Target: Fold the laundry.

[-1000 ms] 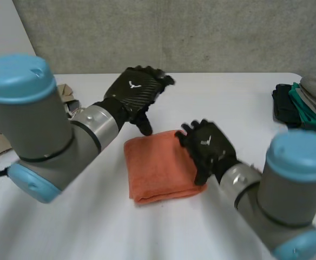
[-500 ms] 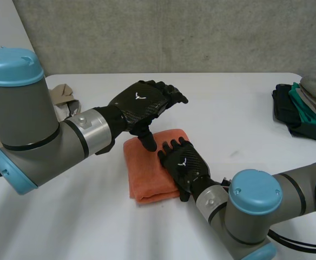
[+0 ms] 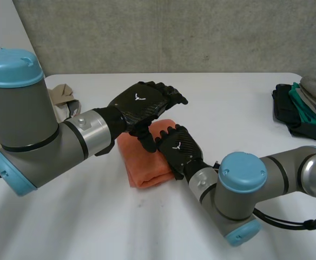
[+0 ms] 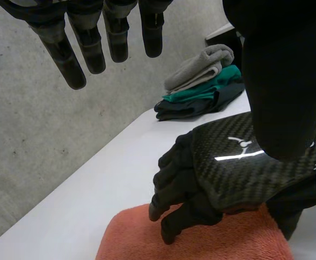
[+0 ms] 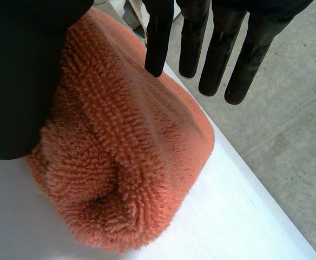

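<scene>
Light was bright, even and diffuse, from overhead. White table point(image 3: 244, 103) ran near blown out, no hard glare. Orange towel point(image 3: 144, 165) threw only a faint soft shadow at its near edge. Small sheen on right hand point(image 4: 244, 162) carbon back and left arm's light-blue cap point(image 3: 12, 67). Concrete wall point(image 3: 174, 32) evenly lit.
</scene>
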Available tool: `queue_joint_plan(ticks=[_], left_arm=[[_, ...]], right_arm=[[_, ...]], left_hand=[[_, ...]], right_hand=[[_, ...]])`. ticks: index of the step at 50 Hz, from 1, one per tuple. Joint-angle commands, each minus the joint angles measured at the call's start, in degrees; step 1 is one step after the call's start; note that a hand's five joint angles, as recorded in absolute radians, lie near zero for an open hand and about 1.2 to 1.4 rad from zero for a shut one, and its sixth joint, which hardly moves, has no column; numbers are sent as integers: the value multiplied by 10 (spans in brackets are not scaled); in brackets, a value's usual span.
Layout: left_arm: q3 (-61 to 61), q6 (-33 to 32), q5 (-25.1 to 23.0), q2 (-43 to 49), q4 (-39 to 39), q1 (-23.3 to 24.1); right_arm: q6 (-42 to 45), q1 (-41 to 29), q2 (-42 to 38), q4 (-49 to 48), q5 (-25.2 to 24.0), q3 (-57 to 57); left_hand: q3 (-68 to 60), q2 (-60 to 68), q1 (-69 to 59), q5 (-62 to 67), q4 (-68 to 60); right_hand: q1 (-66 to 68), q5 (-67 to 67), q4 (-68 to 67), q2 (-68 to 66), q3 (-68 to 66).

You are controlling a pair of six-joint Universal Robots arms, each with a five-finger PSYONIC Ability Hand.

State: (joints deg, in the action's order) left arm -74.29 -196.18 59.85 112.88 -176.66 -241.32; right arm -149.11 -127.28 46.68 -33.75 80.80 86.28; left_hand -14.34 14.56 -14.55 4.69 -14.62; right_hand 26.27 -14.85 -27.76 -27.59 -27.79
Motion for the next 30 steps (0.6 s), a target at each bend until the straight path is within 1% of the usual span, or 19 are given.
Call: queue_joint_plan(ticks=[1,4,9,12,14,15,18,19,22,23,26,27,30], left_arm=[[-1,0,0,-1,0,-1],[-1,0,0,-1,0,-1],[-1,0,0,-2,0,-4],[0,0,0,-3,0,-6],[-1,0,0,-4,0,-6],[-1,0,0,-4,0,-7],[-1,0,1,-6,0,-10],[-1,0,1,-10,0,-12],[-1,0,0,-13,0,-12],[-1,0,0,-13,0,-12],[-1,0,0,-14,0,-11],[-1,0,0,-14,0,-11],[3,1,0,-14,-1,-10]], right_arm=[[0,0,-31,35,-17,-46],[-1,0,-34,42,-28,-59],[-19,1,-19,45,-28,-58],[-40,14,12,47,-29,-47],[-44,32,24,51,-32,-41],[-43,58,36,54,-35,-33],[-43,96,46,57,-43,-23],[-41,117,51,58,-53,-21],[-37,146,63,56,-78,-17],[-32,165,69,51,-100,-16],[-27,193,73,45,-136,-22],[-29,208,75,36,-159,-29],[-33,229,75,-1,-193,-58]], left_hand=[[-29,27,-27,26,-27],[-29,27,-27,26,-27],[-31,29,-29,28,-28],[-31,29,-29,28,-28],[-31,29,-29,28,-28],[-31,29,-29,28,-28],[-31,29,-29,28,-28],[-31,29,-29,28,-28],[-31,29,-29,28,-28],[-31,29,-29,28,-28],[-31,29,-29,28,-28],[-31,29,-29,28,-28],[-31,29,-29,28,-28]], right_hand=[[330,-345,-315,-317,-315],[536,-551,-522,-523,-521],[537,-551,-522,-524,-522],[537,-551,-522,-524,-522],[537,-551,-522,-524,-522],[537,-551,-522,-524,-522],[537,-551,-522,-524,-522],[537,-551,-522,-524,-522],[537,-551,-522,-524,-522],[537,-551,-522,-524,-522],[537,-551,-522,-524,-522],[537,-551,-522,-524,-522],[537,-551,-522,-524,-522]])
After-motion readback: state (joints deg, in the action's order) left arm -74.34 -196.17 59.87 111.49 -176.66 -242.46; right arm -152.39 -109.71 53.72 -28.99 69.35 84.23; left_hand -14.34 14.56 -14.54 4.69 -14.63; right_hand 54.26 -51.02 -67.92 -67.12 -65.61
